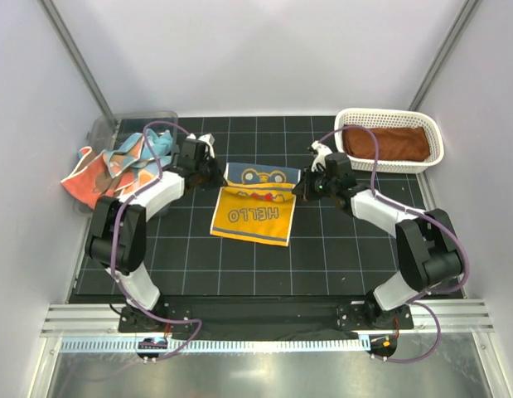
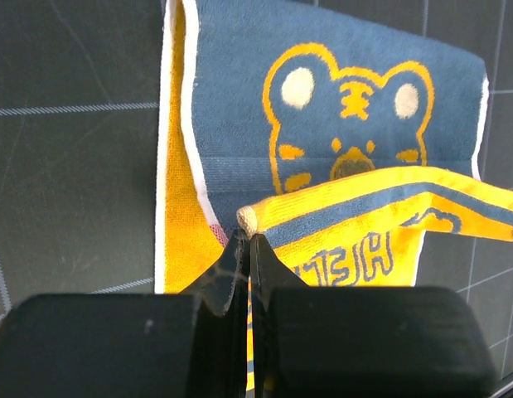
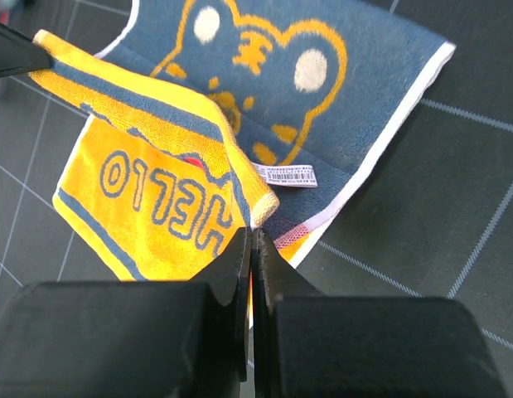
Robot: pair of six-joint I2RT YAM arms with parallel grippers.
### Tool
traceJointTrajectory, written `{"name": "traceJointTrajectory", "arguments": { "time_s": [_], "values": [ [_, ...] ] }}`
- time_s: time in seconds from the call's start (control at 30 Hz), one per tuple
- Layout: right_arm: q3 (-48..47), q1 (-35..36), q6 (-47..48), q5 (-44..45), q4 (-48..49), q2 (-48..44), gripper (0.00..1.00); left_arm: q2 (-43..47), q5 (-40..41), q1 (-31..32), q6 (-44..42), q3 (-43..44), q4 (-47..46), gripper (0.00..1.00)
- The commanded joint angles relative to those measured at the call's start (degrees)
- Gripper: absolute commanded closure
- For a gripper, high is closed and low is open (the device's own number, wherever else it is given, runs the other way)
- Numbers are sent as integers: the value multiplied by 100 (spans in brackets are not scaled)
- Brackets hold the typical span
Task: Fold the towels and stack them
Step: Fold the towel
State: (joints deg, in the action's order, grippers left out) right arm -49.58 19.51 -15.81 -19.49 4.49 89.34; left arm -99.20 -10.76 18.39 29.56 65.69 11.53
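While both grippers pinch the towel, we treat the first fold as the step in hand. The left gripper (image 2: 248, 242) is clamped tight on one corner of the yellow striped edge, and the right gripper (image 3: 252, 234) is clamped tight on the opposite corner. The tiger towel (image 1: 254, 207) lies at the middle of the table (image 1: 181, 249), with the held edge raised over its blue tiger panel. Its long axis runs from the near side of the table to the far side, slightly skewed, and the tiger's ears point to the far side. We judge that the next move calls for carrying both corners evenly to the near edge, aligning them, lowering and then releasing.
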Motion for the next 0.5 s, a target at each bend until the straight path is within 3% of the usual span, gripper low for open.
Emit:
{"name": "traceJointTrajectory", "arguments": {
  "time_s": [0.0, 0.27, 0.47],
  "values": [
    [27, -8, 43, 164, 140, -417, 99, 445, 153, 6, -65, 49, -63, 100],
    [159, 9, -184, 68, 104, -847, 99, 717, 233, 6, -126, 348, 349, 100],
    [686, 255, -493, 85, 464, -989, 99, 797, 215, 6, -21, -38, 438, 100]
  ]
}}
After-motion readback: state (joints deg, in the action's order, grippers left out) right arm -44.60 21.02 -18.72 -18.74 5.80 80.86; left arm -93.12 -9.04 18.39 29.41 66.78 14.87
